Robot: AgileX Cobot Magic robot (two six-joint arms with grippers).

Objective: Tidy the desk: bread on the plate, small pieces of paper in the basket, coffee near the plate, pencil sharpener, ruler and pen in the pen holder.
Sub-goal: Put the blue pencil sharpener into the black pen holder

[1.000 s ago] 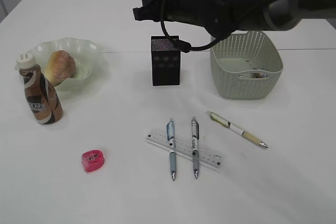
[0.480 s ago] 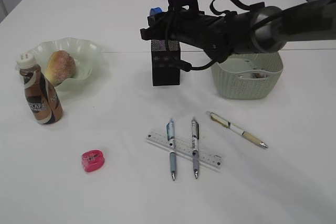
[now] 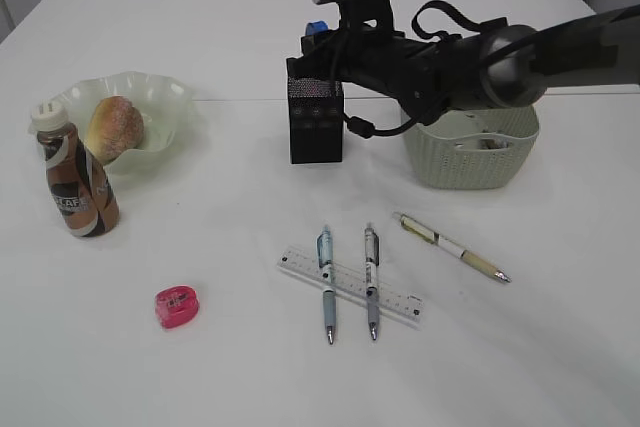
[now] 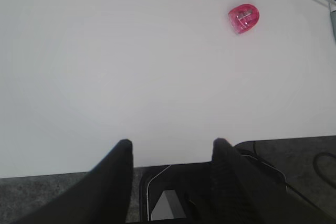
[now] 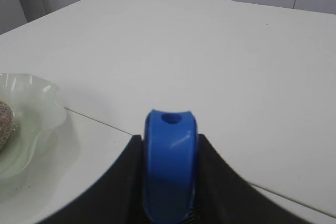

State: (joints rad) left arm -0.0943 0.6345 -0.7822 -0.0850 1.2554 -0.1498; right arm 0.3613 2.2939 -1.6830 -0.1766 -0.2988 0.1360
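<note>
on the white worktop (image 3: 200, 367) at lower centre of the exterior view, two pens (image 3: 327, 285) lie across a clear ruler (image 3: 350, 284), a third pen (image 3: 453, 247) just to their right, and a pink pencil sharpener (image 3: 177, 307) sits at lower left. at left the coffee (image 3: 73, 180) stands beside the plate (image 3: 160, 97) holding the bread (image 3: 114, 126). the basket (image 3: 470, 142) sits at right. the right arm reaches in from the right edge, crossing above the basket, its right end effector (image 3: 318, 39) clamped on a blue pencil sharpener (image 5: 170, 169) just over the pen holder (image 3: 315, 119). the left end effector (image 4: 170, 153) hangs spread apart over bare worktop, holding nothing.
</note>
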